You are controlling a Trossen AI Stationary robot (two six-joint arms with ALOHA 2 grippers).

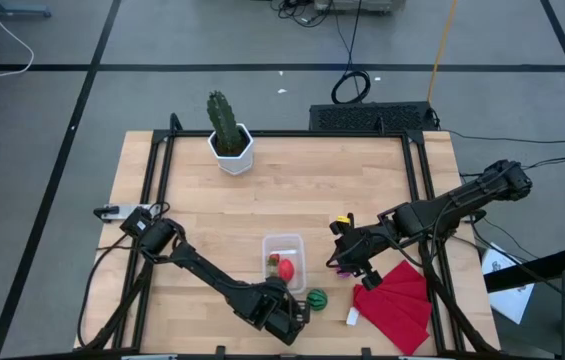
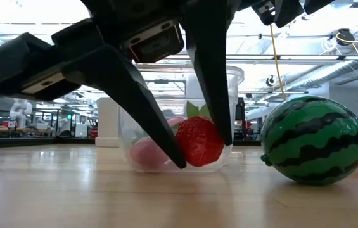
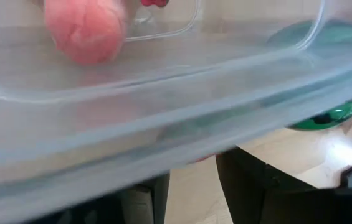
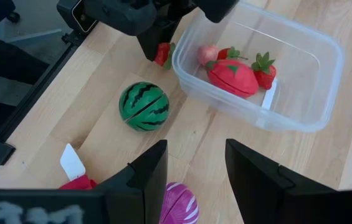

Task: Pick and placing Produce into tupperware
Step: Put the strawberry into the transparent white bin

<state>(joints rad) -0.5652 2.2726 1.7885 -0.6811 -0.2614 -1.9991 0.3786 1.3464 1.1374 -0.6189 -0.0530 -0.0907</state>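
The clear tupperware (image 1: pixel 284 247) stands mid-table and holds several red and pink pieces of produce (image 4: pixel 233 78). Just outside its near wall is my left gripper (image 2: pixel 204 154), pointing down and shut on a red strawberry (image 2: pixel 198 139). A green striped ball (image 1: pixel 316 299) lies on the table to the right of it. Right of the tupperware and higher up, my right gripper (image 4: pixel 195 163) stands open with nothing between its fingertips. A purple piece (image 4: pixel 179 204) lies on the table under it. My left gripper pinches the strawberry by its two sides (image 2: pixel 190 151) between the free ends of its fingers (image 2: pixel 211 95). The fingers come from above, slanting down. The strawberry sits low against the tupperware's near wall; whether it is clear of the table I cannot tell.
A red folded cloth (image 1: pixel 397 300) with a white tag (image 1: pixel 354 316) lies at the near right. A cactus in a white pot (image 1: pixel 230 140) stands at the far left. Black frame rails (image 1: pixel 157 190) run along both sides of the wooden table.
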